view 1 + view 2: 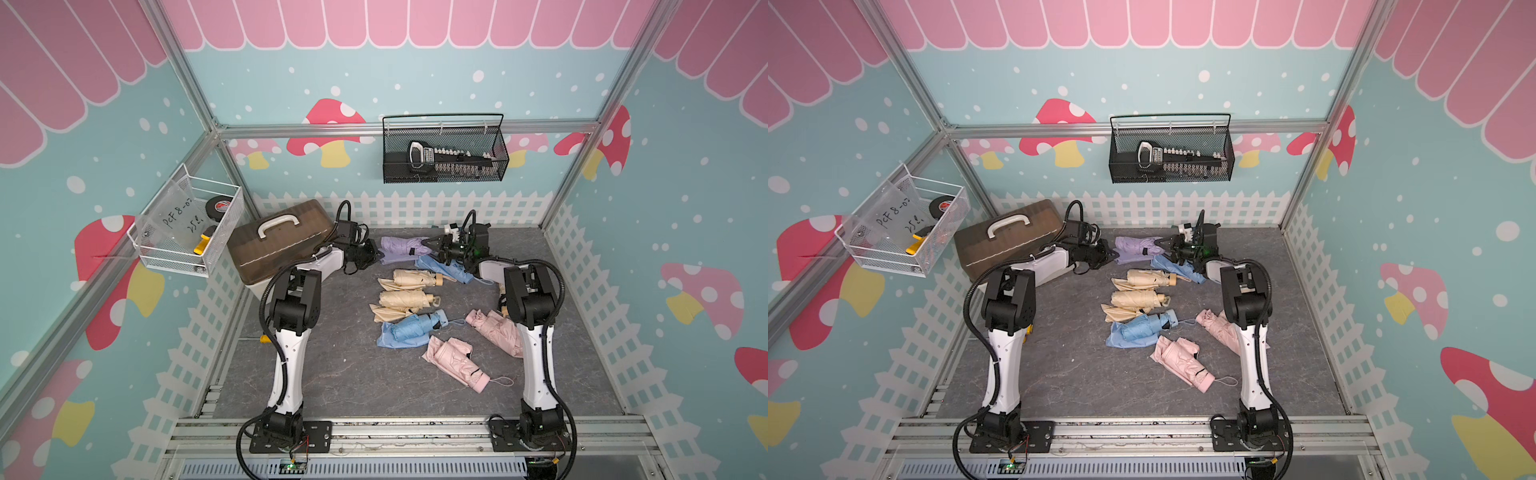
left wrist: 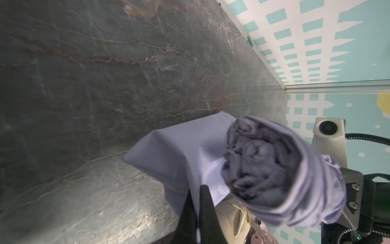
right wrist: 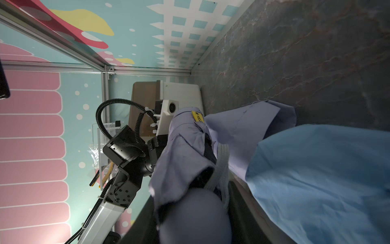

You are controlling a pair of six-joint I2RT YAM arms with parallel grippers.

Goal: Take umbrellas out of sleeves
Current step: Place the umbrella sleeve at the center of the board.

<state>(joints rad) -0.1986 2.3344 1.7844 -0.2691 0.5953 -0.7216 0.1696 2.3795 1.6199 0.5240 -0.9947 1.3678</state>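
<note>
2 pink umbrellas (image 1: 457, 365), 1 lilac umbrella (image 1: 401, 244).

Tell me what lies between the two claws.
The lilac umbrella and its lilac sleeve span the gap from left claw to right claw, shown in both top views.

I see the lilac umbrella (image 1: 399, 244) with a black strap (image 3: 209, 145), its sleeve (image 2: 179, 152) a paler, plain lilac. I also make out a beige umbrella (image 1: 409, 277), a blue umbrella (image 1: 415, 326) and a pink umbrella (image 1: 457, 363). The tabletop (image 1: 332, 374) is dark grey with pale veins.
</note>
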